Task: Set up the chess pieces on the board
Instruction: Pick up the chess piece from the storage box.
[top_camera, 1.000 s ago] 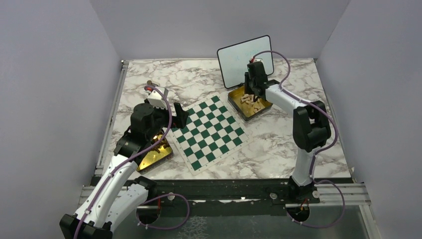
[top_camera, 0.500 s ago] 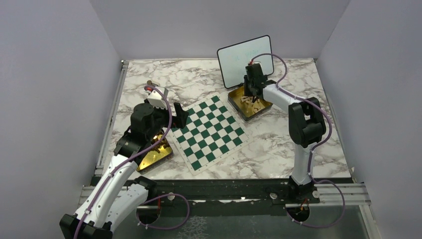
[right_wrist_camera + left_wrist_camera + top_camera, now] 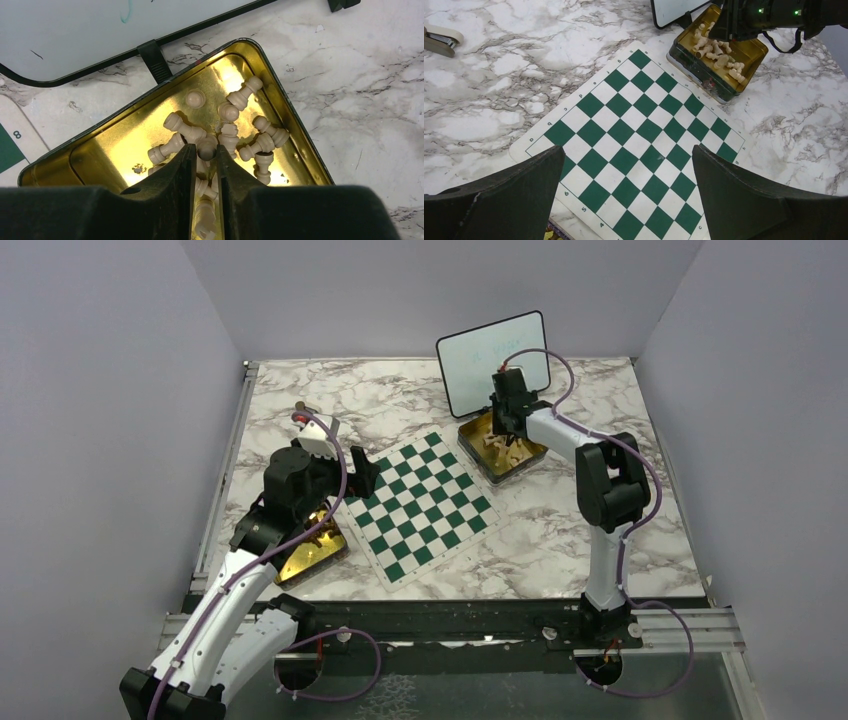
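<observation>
The green and white chessboard (image 3: 420, 505) lies flat in the middle of the table with no pieces on it; it also fills the left wrist view (image 3: 639, 135). Several pale beige chess pieces (image 3: 240, 100) lie jumbled in a gold tin (image 3: 100, 145) at the board's far right corner (image 3: 535, 452). My right gripper (image 3: 206, 150) is down inside this tin, its fingers nearly together and pinching one pale piece (image 3: 206, 145) by its round base. My left gripper (image 3: 627, 150) is open and empty, hovering over the board's left edge (image 3: 360, 472).
A small framed whiteboard (image 3: 490, 365) stands just behind the right tin. A second gold tin (image 3: 310, 552) lies at the board's near left, under my left arm. A stapler (image 3: 441, 37) lies on the marble at the far left. Walls close in on three sides.
My right gripper has moved a little lower into the tin, and the right arm's elbow has swung left. The left arm has not moved.
</observation>
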Available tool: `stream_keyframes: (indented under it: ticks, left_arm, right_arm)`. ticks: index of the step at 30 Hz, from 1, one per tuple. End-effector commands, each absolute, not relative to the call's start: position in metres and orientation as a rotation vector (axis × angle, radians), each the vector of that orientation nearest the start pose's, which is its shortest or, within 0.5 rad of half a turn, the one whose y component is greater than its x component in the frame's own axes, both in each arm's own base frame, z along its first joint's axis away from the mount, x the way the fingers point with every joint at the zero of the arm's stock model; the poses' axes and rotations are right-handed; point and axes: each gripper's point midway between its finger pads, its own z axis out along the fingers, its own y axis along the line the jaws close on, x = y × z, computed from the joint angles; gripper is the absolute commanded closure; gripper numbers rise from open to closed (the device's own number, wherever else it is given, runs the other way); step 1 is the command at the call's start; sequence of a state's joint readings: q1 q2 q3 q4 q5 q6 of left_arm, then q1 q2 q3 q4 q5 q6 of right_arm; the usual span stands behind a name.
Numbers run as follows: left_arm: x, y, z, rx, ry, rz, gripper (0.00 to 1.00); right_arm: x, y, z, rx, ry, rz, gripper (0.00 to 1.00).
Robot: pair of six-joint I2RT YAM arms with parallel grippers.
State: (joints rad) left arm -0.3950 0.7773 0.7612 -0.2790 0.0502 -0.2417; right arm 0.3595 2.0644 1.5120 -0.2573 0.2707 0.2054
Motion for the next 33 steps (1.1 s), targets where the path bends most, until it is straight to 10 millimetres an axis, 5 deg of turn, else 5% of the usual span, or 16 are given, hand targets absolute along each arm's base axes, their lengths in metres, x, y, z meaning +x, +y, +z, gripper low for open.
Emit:
stream_keyframes:
  ticks: [1,21,33]
  left_arm:
    - [0.275,-0.131,0.244,0.179,1.878,-0.457,0.01]
    - [0.277,-0.131,0.242,0.177,1.886,-0.45,0.01]
    - [0.277,-0.129,0.244,0.172,1.879,-0.439,0.01]
  right_arm:
    - [0.511,0.143,0.068,-0.06,2.33,-0.084,0.75]
    - [0.498,0.143,0.134,-0.088,2.277,-0.031,0.89]
    - [0.479,0.167,0.18,-0.091,2.252,0.157,0.9]
